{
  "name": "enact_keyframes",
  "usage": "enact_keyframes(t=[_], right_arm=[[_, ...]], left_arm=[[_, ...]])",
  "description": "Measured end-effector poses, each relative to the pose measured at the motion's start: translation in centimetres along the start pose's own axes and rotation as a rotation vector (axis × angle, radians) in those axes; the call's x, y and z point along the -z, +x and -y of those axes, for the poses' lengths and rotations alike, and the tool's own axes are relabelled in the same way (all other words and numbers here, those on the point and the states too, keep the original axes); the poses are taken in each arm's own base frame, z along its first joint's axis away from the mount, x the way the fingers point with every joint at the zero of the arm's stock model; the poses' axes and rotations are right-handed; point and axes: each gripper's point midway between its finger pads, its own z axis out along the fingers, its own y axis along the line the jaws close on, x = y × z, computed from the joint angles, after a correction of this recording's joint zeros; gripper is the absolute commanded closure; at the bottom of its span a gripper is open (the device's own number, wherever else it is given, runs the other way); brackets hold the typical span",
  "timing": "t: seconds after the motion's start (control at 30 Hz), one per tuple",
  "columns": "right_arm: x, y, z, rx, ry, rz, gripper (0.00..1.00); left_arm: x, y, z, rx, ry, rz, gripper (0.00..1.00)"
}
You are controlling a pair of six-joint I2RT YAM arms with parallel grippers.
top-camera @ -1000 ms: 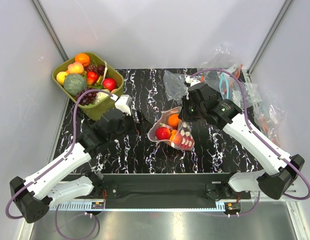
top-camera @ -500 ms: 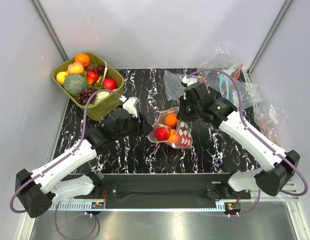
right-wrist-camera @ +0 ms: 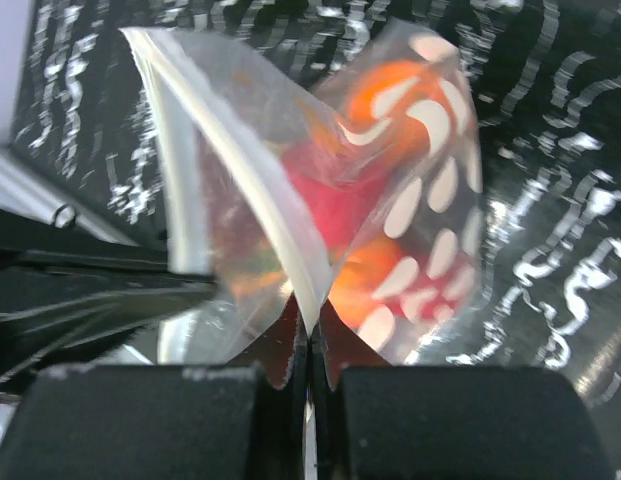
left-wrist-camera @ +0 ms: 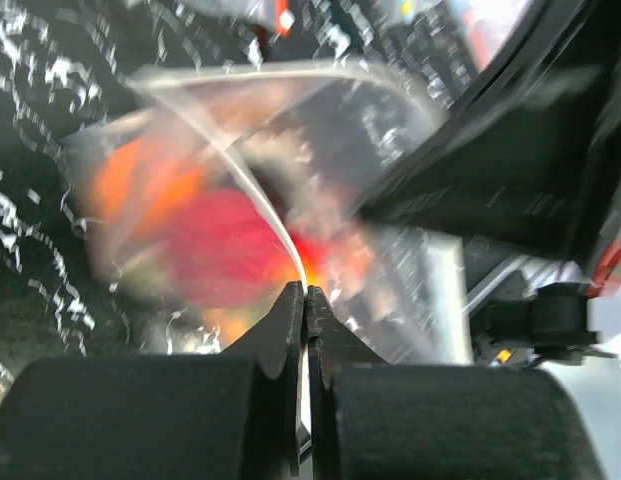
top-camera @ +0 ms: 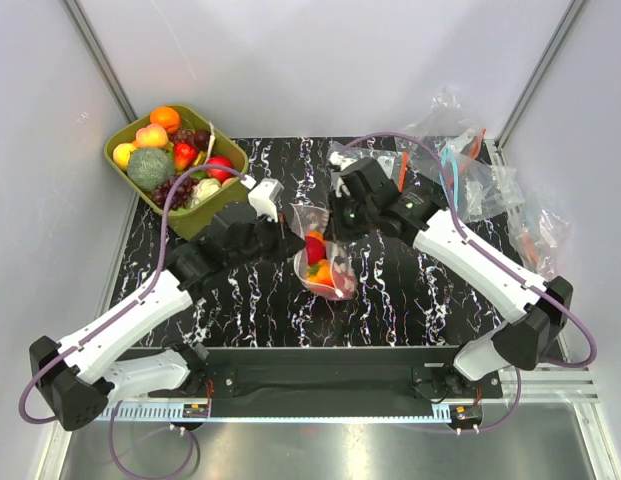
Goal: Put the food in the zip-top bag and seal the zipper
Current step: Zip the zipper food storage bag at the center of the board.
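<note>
The left gripper [left-wrist-camera: 306,300] has its fingers pressed together on the zipper [right-wrist-camera: 240,170], the thin white strip running straight out from between the tips. The right gripper [right-wrist-camera: 310,320] is likewise pinched tight on that rim, the strip rising from its fingertips and curving away to the left. Between the two sets of fingers, which face each other and stand near one another, is the zip-top bag [right-wrist-camera: 430,200], its white-dotted wall bulging just beyond and to the right of the right fingertips. Its mouth is open, with the two lips spread apart ahead of the right fingers. Food sits inside: a red piece [right-wrist-camera: 330,210] right past the fingertips and an orange piece [right-wrist-camera: 390,85] farther out. Whether the bag's bottom touches the black marbled table [top-camera: 410,290] cannot be told. Well behind the left fingers stands the olive-green tub [top-camera: 110,152] with more fruit and vegetables; clear spare bags [top-camera: 470,180] lie well beyond the right fingers
</note>
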Motion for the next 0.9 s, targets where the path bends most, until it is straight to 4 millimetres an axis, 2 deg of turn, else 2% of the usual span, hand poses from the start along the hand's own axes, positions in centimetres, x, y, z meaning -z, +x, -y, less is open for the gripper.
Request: enact_keyframes(t=[0.07,0.13,0.2,0.3,0.33,0.37,0.43,0.47,0.57,0.7,0.9], right_arm=[[0.0,-0.2,-1.9,0.035,-0.034,0.002,0.97],[0.2,-0.1,-3.3,0.063,-0.061,0.003,0.87],[0.3,0.0,-3.9,0.078,-0.076,0.001,0.83],[0.3,0.2,-4.0,0.084,-0.086,-0.006,0.71],[0.2,0.3,-4.1,0.085,-0.092,-0.007,0.64],[0.0,0.5,-4.1,0.086,-0.099,-0.01,0.53],[-0.4,1.3,-4.0,0.09,-0.118,-0.024,0.41],[-0.6,1.8,-4.0,0.089,-0.125,-0.034,0.3],[-0.8,3.8,-3.7,0.095,-0.163,-0.067,0.19],[-0.2,5.3,-4.0,0.1,-0.223,-0.084,0.12],[0.6,5.9,-5.5,0.148,-0.277,-0.068,0.1]], left_arm=[[0.5,-1.0,0.6,0.001,0.018,0.023,1.0],[1.0,-1.5,0.8,0.007,0.024,0.041,1.0],[1.4,-1.8,0.5,0.016,0.016,0.051,1.0],[1.5,-1.8,-0.1,0.036,-0.001,0.053,1.0],[1.4,-1.7,-0.4,0.046,-0.01,0.052,1.0],[1.3,-1.5,-0.6,0.053,-0.016,0.051,1.0],[0.9,-0.9,-1.2,0.069,-0.028,0.044,1.0],[0.7,-0.5,-1.5,0.077,-0.034,0.038,1.0],[0.5,0.0,-2.0,0.088,-0.051,0.03,1.0],[0.5,-0.3,-2.2,0.091,-0.065,0.045,1.0],[0.5,-0.4,-2.4,0.091,-0.072,0.049,1.0]])
